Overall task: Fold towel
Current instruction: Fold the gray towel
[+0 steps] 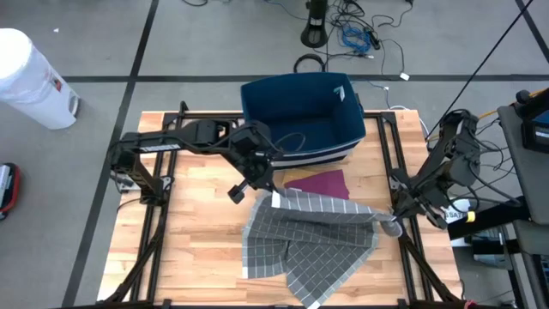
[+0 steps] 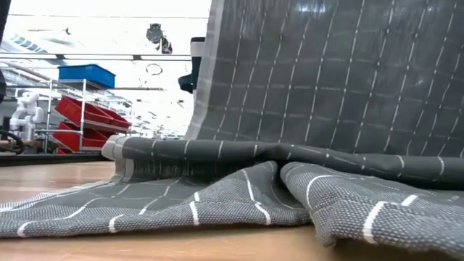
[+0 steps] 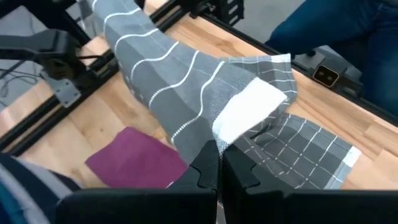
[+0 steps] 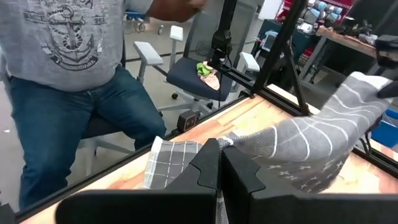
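A: What can't be made out here?
B: In the low view the grey checked towel (image 2: 290,167) fills the frame, hiding both arms and most of the room behind it.
A: Anything cut off?
B: A seated person (image 4: 68,93) is cropped at the chest in the right wrist view.

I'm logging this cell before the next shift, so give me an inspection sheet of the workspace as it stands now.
Surface: wooden table, bare around the cloth.
Job's things: grey checked towel, rumpled and partly doubled over, two corners lifted off the table.
Clutter: magenta cloth lying flat beside the towel; blue bin at the table's far edge.
Grippers: left pincer shut on one towel corner; right pincer shut on the opposite corner.
Cables: loose cables on the floor beyond the bin.
Surroundings: white container on the floor; a seated person beside the table.
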